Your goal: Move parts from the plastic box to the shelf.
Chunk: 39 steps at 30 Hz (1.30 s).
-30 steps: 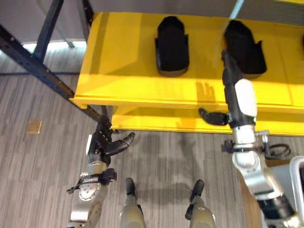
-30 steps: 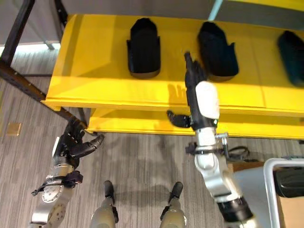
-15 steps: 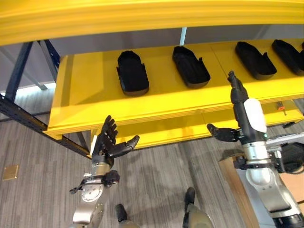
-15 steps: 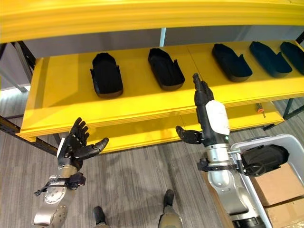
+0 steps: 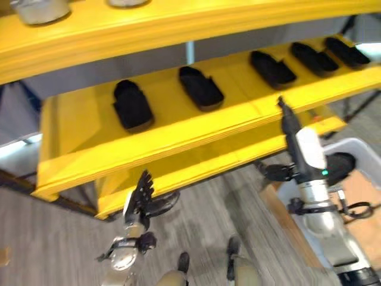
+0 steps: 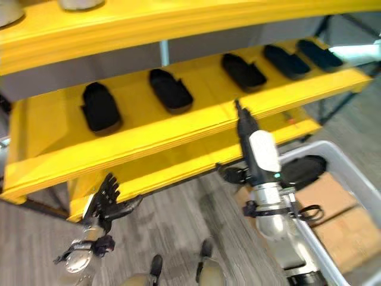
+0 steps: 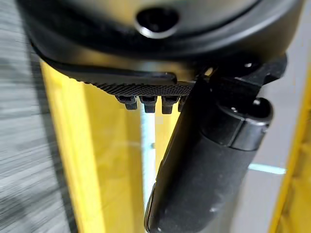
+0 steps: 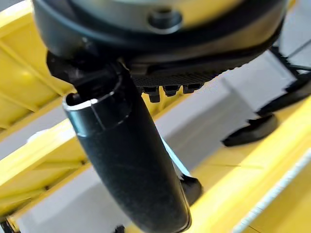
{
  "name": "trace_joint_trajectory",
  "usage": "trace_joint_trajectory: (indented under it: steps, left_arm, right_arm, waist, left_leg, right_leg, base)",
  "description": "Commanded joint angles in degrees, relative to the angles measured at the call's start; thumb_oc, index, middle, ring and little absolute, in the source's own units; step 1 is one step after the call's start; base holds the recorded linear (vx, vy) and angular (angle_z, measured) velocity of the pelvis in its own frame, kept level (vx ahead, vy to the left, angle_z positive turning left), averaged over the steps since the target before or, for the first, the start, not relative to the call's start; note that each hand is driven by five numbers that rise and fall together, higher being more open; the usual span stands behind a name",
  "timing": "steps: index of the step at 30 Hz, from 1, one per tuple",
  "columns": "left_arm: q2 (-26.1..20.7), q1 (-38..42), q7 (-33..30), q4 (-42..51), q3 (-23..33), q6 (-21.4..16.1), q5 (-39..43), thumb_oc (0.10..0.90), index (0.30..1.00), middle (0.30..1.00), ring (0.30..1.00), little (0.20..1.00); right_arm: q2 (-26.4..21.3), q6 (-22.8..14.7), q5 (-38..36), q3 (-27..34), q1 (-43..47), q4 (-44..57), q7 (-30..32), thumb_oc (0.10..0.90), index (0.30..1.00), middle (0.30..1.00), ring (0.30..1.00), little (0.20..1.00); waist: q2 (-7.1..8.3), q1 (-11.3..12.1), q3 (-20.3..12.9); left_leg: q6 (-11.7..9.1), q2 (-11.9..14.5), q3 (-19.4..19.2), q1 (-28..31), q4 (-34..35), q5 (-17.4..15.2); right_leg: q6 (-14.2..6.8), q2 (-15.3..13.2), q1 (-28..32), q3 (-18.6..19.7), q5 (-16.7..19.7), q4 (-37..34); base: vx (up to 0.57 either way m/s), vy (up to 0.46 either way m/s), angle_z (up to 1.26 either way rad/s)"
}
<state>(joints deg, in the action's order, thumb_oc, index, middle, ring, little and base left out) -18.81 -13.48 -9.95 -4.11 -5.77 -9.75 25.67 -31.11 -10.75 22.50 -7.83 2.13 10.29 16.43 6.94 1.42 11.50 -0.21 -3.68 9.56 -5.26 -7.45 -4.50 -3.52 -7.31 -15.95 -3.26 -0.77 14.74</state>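
Several black moulded parts lie in a row on the yellow shelf [image 5: 178, 128], among them one part [image 5: 132, 105] at the left and another part [image 5: 201, 88] beside it. A grey plastic box [image 6: 337, 150] stands at the lower right with a black part [image 6: 305, 171] inside. My right hand [image 5: 307, 154] is raised in front of the shelf's edge, between shelf and box, open and empty. My left hand [image 5: 141, 200] hangs low under the shelf's left part, open with spread fingers and nothing in it. The right wrist view looks past the straight thumb [image 8: 126, 160].
An upper yellow shelf [image 5: 178, 24] overhangs, with grey round containers [image 5: 37, 8] on it. A lower yellow shelf [image 6: 178, 167] runs under the middle one. Cardboard boxes [image 6: 336, 208] sit in the plastic box. Grey striped floor lies below.
The whole view has swung up and to the right, bringing in more shelf parts, the upper shelf and the plastic box. Both hands stay open and empty.
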Motion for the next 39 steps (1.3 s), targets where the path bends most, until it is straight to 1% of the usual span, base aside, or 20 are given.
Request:
trace_joint_trajectory:
  steps: [1,3,7,8,10,11,12,14,15,16,17,19,23,26,27,29,33,34,36,39]
  left_arm:
    - [-0.45,5.95,1.05,7.29,2.43,-6.35,-1.82,0.900,1.000,1.000,1.000,1.000]
    - [-1.39,5.08,1.19,7.59,1.95,-6.26,-2.66,0.900,1.000,1.000,1.000,1.000]
    - [-2.03,5.18,0.73,7.80,1.88,-6.40,-2.56,0.900,1.000,1.000,1.000,1.000]
    - [-2.84,6.42,-0.23,7.78,1.78,-6.39,-2.72,0.900,1.000,1.000,1.000,1.000]
    - [-3.16,6.95,-0.60,7.71,1.87,-6.38,-2.95,0.900,1.000,1.000,1.000,1.000]
    - [-3.41,7.36,-1.16,7.78,2.14,-6.34,-3.21,0.900,1.000,1.000,1.000,1.000]
    - [-3.79,7.52,-2.20,8.09,3.07,-6.54,-3.29,0.900,1.000,1.000,1.000,1.000]
    - [-3.60,7.13,-1.79,8.37,3.33,-6.68,-2.63,0.900,1.000,1.000,1.000,1.000]
    - [-3.81,6.91,-2.04,8.89,3.94,-6.86,-2.29,0.900,1.000,1.000,1.000,1.000]
    - [-3.87,6.57,-2.15,9.11,4.47,-6.86,-2.25,0.900,1.000,1.000,1.000,1.000]
    - [-3.91,5.88,-2.26,9.44,5.42,-6.75,-2.71,0.900,1.000,1.000,1.000,1.000]
    - [-3.87,5.96,-2.34,9.26,5.85,-6.55,-3.30,0.900,1.000,1.000,1.000,1.000]
    - [-2.99,7.86,-2.21,7.92,4.49,-6.03,-3.85,0.900,1.000,1.000,1.000,1.000]
    - [-2.11,9.11,-1.85,7.34,2.86,-6.14,-2.65,0.900,1.000,1.000,1.000,1.000]
    - [-2.10,9.11,-1.86,7.34,2.84,-6.14,-2.65,0.900,1.000,1.000,1.000,1.000]
    - [-1.92,9.57,-1.69,7.26,2.22,-6.08,-1.97,0.900,1.000,1.000,1.000,1.000]
    - [-1.81,8.90,-1.19,7.99,2.19,-6.21,-1.07,0.900,1.000,1.000,1.000,1.000]
    - [-1.73,8.59,-1.14,8.22,2.35,-6.16,-0.74,0.900,1.000,1.000,1.000,1.000]
    - [-1.59,8.18,-1.29,8.59,2.11,-5.96,-0.52,0.900,1.000,1.000,1.000,1.000]
    - [-1.69,7.71,-1.17,9.12,1.65,-5.39,-0.25,0.900,1.000,1.000,1.000,1.000]
  right_arm:
    - [-3.09,-3.38,-1.53,5.47,4.75,4.63,1.22,0.900,1.000,1.000,1.000,1.000]
    - [-1.70,-3.39,-1.26,5.43,3.85,5.79,0.28,0.900,1.000,1.000,1.000,1.000]
    - [-1.32,-3.16,-0.65,4.33,4.87,5.83,0.08,0.900,1.000,1.000,1.000,1.000]
    - [-1.00,-2.92,-0.12,3.14,6.52,5.58,0.36,0.900,1.000,1.000,1.000,1.000]
    - [-0.74,-2.83,0.11,2.62,7.39,5.49,0.50,0.900,1.000,1.000,1.000,1.000]
    - [-0.31,-2.58,0.61,1.83,8.50,5.34,0.74,0.900,1.000,1.000,1.000,1.000]
    - [0.22,-2.11,1.63,0.21,10.38,4.93,1.17,0.900,1.000,1.000,1.000,1.000]
    - [0.21,-1.40,2.11,-1.11,11.80,4.39,0.77,0.900,1.000,1.000,1.000,1.000]
    - [0.18,-1.01,2.40,-1.81,13.12,3.94,0.52,0.900,1.000,1.000,1.000,1.000]
    - [0.39,-0.76,2.64,-2.04,13.44,4.09,0.47,0.900,1.000,1.000,1.000,1.000]
    - [0.43,-0.08,3.60,-2.17,13.32,4.52,0.22,0.900,1.000,1.000,1.000,1.000]
    - [0.39,0.19,4.34,-1.84,12.86,4.79,0.19,0.900,1.000,1.000,1.000,1.000]
    - [-1.03,0.70,4.83,1.01,8.94,5.38,0.42,0.900,1.000,1.000,1.000,1.000]
    - [-2.89,0.31,3.63,3.37,5.15,6.38,0.88,0.900,1.000,1.000,1.000,1.000]
    - [-2.91,0.32,3.63,3.39,5.13,6.40,0.87,0.900,1.000,1.000,1.000,1.000]
    - [-3.60,0.02,3.11,4.47,3.50,5.91,1.30,0.900,1.000,1.000,1.000,1.000]
    - [-4.16,-0.22,2.60,4.68,2.66,6.08,1.73,0.900,1.000,1.000,1.000,1.000]
    - [-4.56,-0.39,2.39,4.39,2.86,6.21,1.77,0.900,1.000,1.000,1.000,1.000]
    - [-4.99,-0.33,1.99,4.06,3.48,6.12,1.71,0.900,1.000,1.000,1.000,1.000]
    - [-5.12,-0.29,1.56,3.34,4.12,6.02,1.63,0.900,1.000,1.000,1.000,1.000]
  waist:
    - [-2.68,-1.88,-2.49]
    - [-2.93,-3.68,-3.41]
    - [-3.35,-3.98,-2.68]
    - [-3.74,-4.39,-1.38]
    - [-3.90,-3.87,-0.96]
    - [-4.33,-2.97,-0.26]
    - [-5.36,-0.76,0.22]
    - [-5.65,-1.73,0.35]
    - [-5.89,-1.78,0.96]
    - [-6.09,-1.42,0.96]
    - [-5.33,-2.14,1.12]
    - [-4.45,-2.26,1.00]
    - [-2.49,-3.04,-0.28]
    - [-3.86,-5.29,-0.30]
    - [-3.91,-5.32,-0.32]
    - [-5.36,-6.32,-0.31]
    - [-6.14,-6.49,0.02]
    - [-5.76,-5.94,0.61]
    - [-4.23,-4.78,1.97]
    - [-2.41,-3.29,3.65]
  left_leg:
    - [-3.41,3.14,-3.81,-4.90,5.85,8.05]
    - [-0.83,2.43,-8.39,-2.00,7.48,6.85]
    - [0.73,2.03,-11.59,-0.77,5.91,4.24]
    - [1.73,2.09,-13.56,-0.73,4.11,2.53]
    - [1.93,2.43,-15.33,-1.02,3.68,2.24]
    - [2.05,2.96,-17.70,-0.60,3.62,1.50]
    - [1.37,4.43,-21.37,0.19,4.00,0.88]
    - [0.60,5.58,-23.72,1.94,6.33,1.98]
    - [-0.09,6.76,-25.91,3.71,7.56,2.06]
    - [-0.72,7.59,-26.26,4.54,7.83,1.45]
    - [-2.10,8.82,-28.50,7.53,9.90,1.13]
    - [-2.81,8.94,-29.50,8.70,11.10,1.51]
    - [-4.88,10.20,-29.48,10.10,11.31,1.39]
    - [-6.60,14.64,-28.16,10.33,6.84,0.09]
    - [-6.62,14.71,-28.10,10.26,6.75,0.05]
    - [-8.06,17.64,-27.00,10.32,3.29,1.23]
    - [-9.08,20.54,-25.45,8.58,-4.18,5.13]
    - [-8.85,21.84,-23.39,5.47,-13.37,8.55]
    - [-7.93,20.15,-20.89,0.81,-22.40,10.89]
    - [-7.39,18.68,-19.42,-5.92,-27.05,9.87]
  right_leg:
    - [-1.62,3.17,17.85,-0.63,2.62,-19.57]
    - [-2.51,2.07,16.77,2.69,2.76,-18.10]
    - [-2.93,1.98,15.02,6.97,1.80,-15.08]
    - [-3.42,2.42,12.50,8.10,0.85,-10.80]
    - [-3.84,2.40,10.45,7.41,1.06,-8.65]
    - [-4.68,0.43,8.92,2.64,1.60,-6.99]
    - [-5.41,-5.14,8.17,-7.43,3.26,-6.48]
    - [-5.93,-7.82,7.45,-11.17,7.55,-8.53]
    - [-7.04,-10.29,6.00,-14.37,10.62,-10.12]
    - [-8.12,-12.26,5.47,-16.44,11.24,-11.38]
    - [-10.45,-15.13,3.66,-19.67,16.09,-16.80]
    - [-11.04,-15.41,3.74,-20.51,18.45,-18.31]
    - [-10.48,-14.13,5.58,-21.67,18.22,-18.30]
    - [-8.61,-12.29,5.91,-22.68,13.46,-13.91]
    - [-8.59,-12.25,5.92,-22.75,13.43,-13.89]
    - [-7.66,-9.48,5.93,-21.69,9.64,-11.69]
    - [-4.69,-5.88,6.73,-21.01,6.18,-11.26]
    - [-2.23,-3.16,8.38,-20.22,3.67,-11.79]
    - [0.38,-1.99,9.92,-20.44,2.86,-12.40]
    - [0.87,-1.38,12.02,-19.37,1.47,-13.12]
  base:
    - [0.15,0.154,-0.80]
    - [0.23,0.271,-0.63]
    - [0.05,0.157,-0.73]
    - [-0.05,0.163,-0.98]
    - [-0.05,0.093,-1.09]
    - [-0.02,0.013,-1.00]
    - [-0.01,-0.006,-0.95]
    - [0.06,-0.060,-1.41]
    - [0.16,-0.074,-1.47]
    - [0.29,-0.214,-1.20]
    - [0.20,-0.201,-0.93]
    - [0.19,-0.187,-0.74]
    - [0.22,-0.251,0.05]
    - [0.22,-0.286,0.07]
    - [0.19,-0.246,0.09]
    - [0.22,-0.213,-0.06]
    - [0.18,-0.242,-0.06]
    - [0.19,-0.287,-0.21]
    - [0.14,-0.298,-0.43]
    - [0.11,-0.118,-0.56]
